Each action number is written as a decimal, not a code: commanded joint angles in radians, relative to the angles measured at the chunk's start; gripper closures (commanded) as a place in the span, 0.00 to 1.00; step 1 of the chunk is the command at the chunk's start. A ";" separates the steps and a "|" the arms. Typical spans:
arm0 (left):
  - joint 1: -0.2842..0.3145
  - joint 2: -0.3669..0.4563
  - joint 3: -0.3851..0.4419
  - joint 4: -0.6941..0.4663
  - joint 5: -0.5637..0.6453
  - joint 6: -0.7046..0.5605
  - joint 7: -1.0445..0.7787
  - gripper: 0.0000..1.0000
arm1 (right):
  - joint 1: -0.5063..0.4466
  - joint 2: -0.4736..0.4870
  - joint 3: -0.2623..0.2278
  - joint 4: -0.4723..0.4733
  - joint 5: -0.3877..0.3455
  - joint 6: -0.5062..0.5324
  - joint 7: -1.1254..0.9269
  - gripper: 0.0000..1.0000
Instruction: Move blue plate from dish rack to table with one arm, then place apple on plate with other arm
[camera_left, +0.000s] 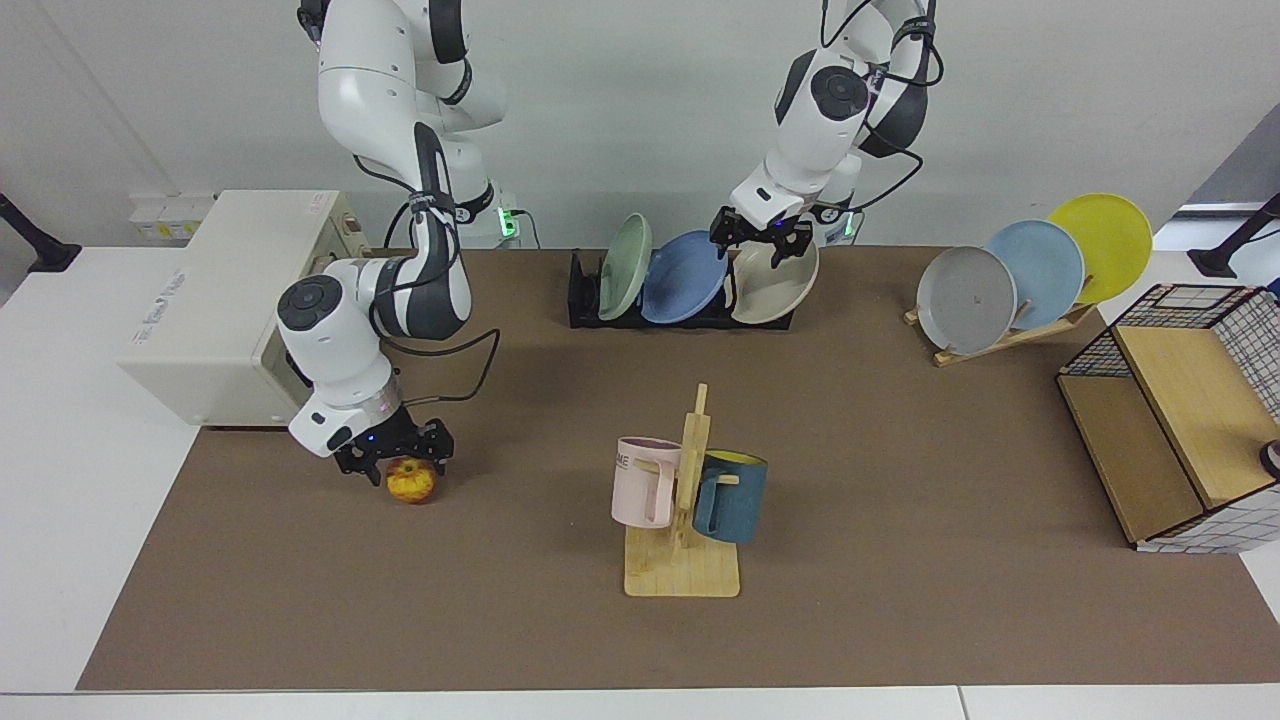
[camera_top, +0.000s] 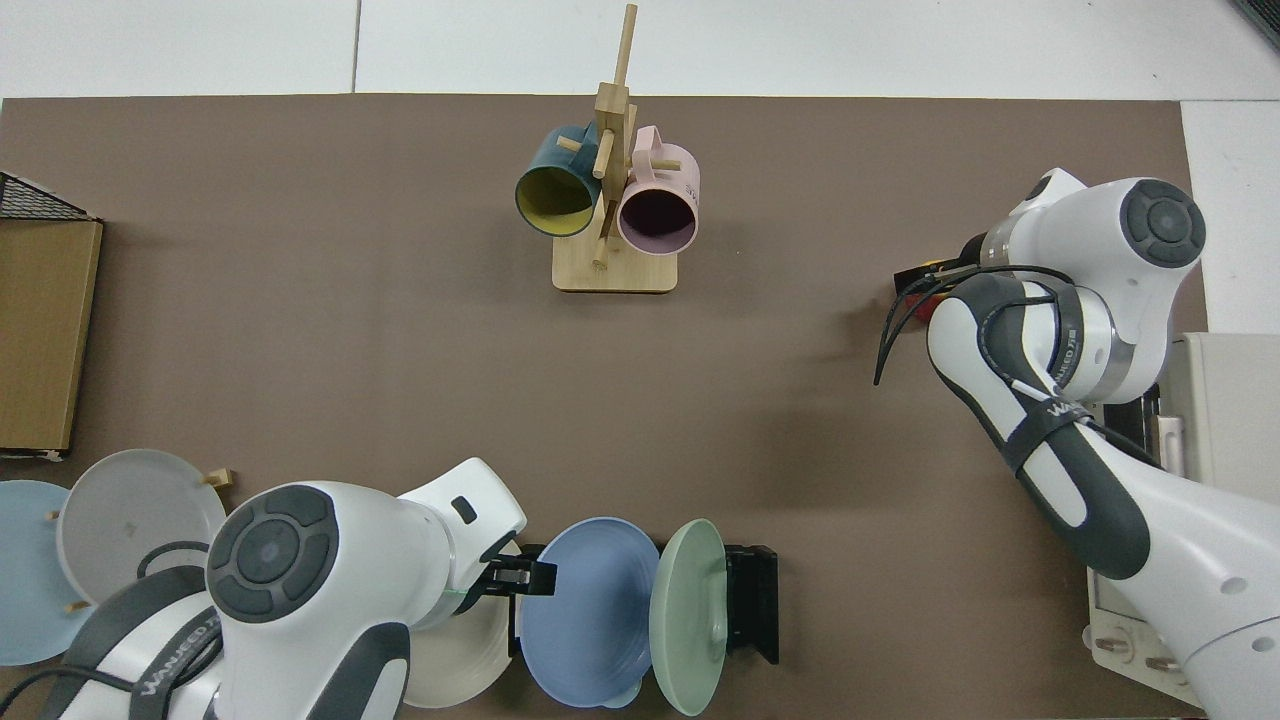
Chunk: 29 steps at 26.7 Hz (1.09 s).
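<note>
Blue plate (camera_left: 685, 277): matte periwinkle blue. Dish rack (camera_left: 585, 300): black; it also holds 1 sage-green plate (camera_left: 624, 266) and 1 beige plate (camera_left: 775, 277). Table (camera_left: 900, 480): brown mat, white edges. Apple (camera_left: 411, 481): red with yellow patches. Wooden stand (camera_left: 1010, 338): light wood, carrying 1 grey plate (camera_left: 966, 299), 1 pale sky-blue plate (camera_left: 1037, 272) and 1 yellow plate (camera_left: 1103, 245). Mug tree (camera_left: 685, 540): light wood, with 1 pink mug (camera_left: 645, 481) and 1 dark teal mug (camera_left: 730, 497), yellow inside. Both arms: white with dark grey joints; grippers black.

- The table (camera_left: 900, 600), brown-matted with white edges, carries everything.
- On it: the dish rack (camera_left: 585, 300), apple (camera_left: 411, 482), wooden mug tree (camera_left: 683, 575), slanted plate stand (camera_left: 1010, 338), a beige appliance (camera_left: 200, 310), a wire-and-wood crate (camera_left: 1170, 420).
</note>
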 joint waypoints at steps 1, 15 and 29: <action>-0.061 -0.008 0.002 -0.089 -0.026 0.116 -0.033 0.03 | -0.016 0.026 0.003 0.005 0.035 0.030 -0.067 0.00; -0.114 0.065 -0.005 -0.092 -0.074 0.143 -0.090 0.49 | -0.008 0.037 0.003 0.000 0.074 0.066 -0.057 0.71; -0.100 0.051 0.003 -0.020 -0.025 -0.008 -0.085 1.00 | 0.003 0.016 0.003 0.028 0.065 0.041 -0.069 1.00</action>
